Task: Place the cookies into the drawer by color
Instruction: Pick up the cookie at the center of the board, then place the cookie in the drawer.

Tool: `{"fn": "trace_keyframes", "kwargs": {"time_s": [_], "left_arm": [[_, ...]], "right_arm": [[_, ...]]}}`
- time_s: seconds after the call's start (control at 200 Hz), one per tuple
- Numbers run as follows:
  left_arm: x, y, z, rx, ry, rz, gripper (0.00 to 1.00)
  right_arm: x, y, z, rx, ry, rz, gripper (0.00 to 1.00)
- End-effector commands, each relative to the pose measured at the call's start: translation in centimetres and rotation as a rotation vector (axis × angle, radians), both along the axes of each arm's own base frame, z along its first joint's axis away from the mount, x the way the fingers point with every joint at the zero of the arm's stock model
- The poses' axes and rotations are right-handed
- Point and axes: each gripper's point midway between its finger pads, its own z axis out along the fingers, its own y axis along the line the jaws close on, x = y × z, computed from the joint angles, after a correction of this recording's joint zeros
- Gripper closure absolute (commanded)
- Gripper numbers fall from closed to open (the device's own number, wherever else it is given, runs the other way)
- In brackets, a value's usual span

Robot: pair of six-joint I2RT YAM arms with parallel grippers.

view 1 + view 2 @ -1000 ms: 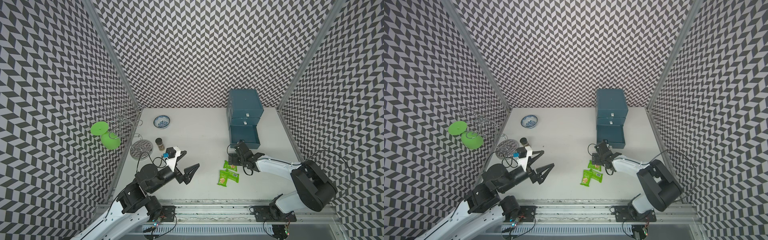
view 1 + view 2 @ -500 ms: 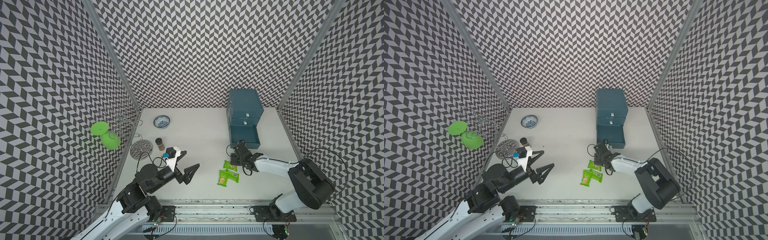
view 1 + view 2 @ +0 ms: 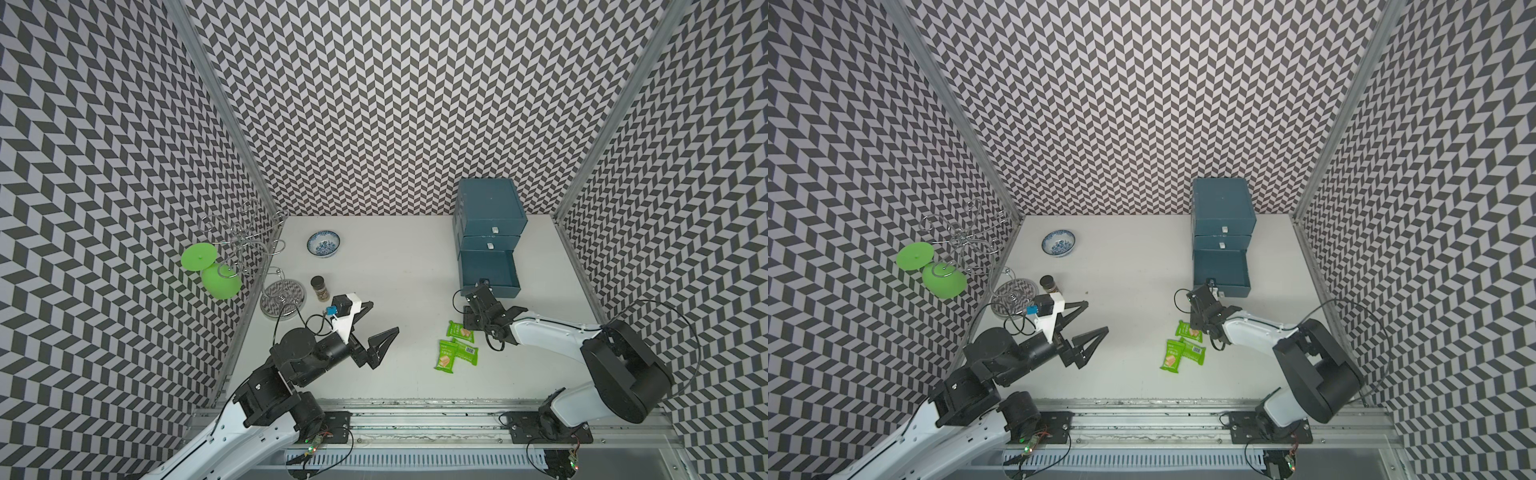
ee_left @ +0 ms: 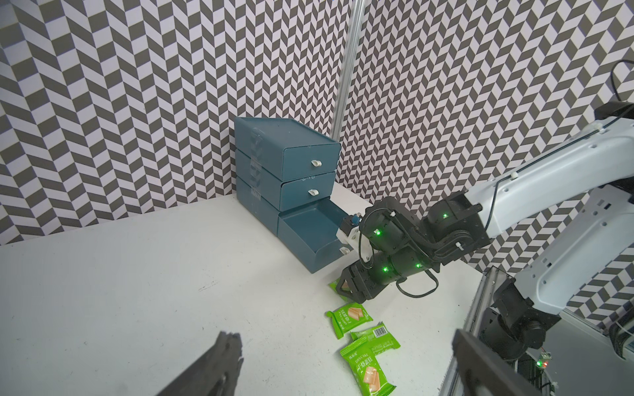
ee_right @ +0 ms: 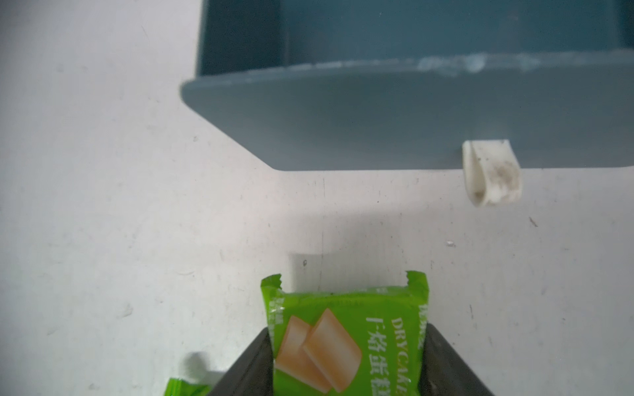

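Nearest, the left gripper (image 3: 384,318) gapes empty. Past two loose green packets (image 3: 446,356), the right gripper (image 5: 347,331) pinches a third packet (image 5: 343,301) by its side edges. It's light, crinkly, slippery foil, perhaps barely lifted, just before the open bottom drawer (image 3: 494,292).

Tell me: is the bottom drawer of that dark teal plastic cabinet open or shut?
Open: the bottom drawer juts forward beyond the two drawers above, its hollow inside showing.

Bowl: blue-and-white bowl (image 3: 323,244), upright on the white surface (image 3: 395,274).
Jar: small brown spice jar (image 3: 319,288), standing just beside the wire stand (image 3: 282,297).
Goblet: green goblet (image 3: 221,282) hanging from that stand.
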Motion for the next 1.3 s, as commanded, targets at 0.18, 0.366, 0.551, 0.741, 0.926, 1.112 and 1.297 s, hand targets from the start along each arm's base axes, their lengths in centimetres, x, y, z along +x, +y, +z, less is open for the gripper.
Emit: {"fn": "trace_keyframes", "kwargs": {"time_s": [0.18,0.366,0.551,0.741,0.926,1.112,1.297], "left_arm": [[0.0,0.0,0.3,-0.015,-0.015,-0.003,0.00],[0.0,0.0,0.3,-0.014,-0.014,-0.002,0.00],[-0.1,-0.1,0.3,-0.015,-0.015,-0.010,0.01],[-0.2,0.0,0.5,-0.023,-0.024,-0.011,0.01],[-0.2,0.1,0.6,-0.024,-0.025,-0.009,0.00],[-0.3,0.2,0.7,-0.029,-0.028,-0.008,0.00],[-0.3,0.2,0.7,-0.029,-0.029,-0.008,0.01]], "right_arm": [[-0.1,0.6,4.1,0.073,-0.095,0.008,0.36],[0.3,0.9,9.8,0.173,-0.222,-0.002,0.37],[1.5,-0.2,15.6,0.217,-0.403,-0.066,0.36],[4.1,-0.5,19.4,0.194,-0.476,-0.092,0.36],[7.6,-1.1,20.5,0.219,-0.492,-0.111,0.36],[10.3,-2.0,19.6,0.275,-0.477,-0.138,0.36],[12.3,-2.8,17.5,0.271,-0.445,-0.164,0.36]]}}
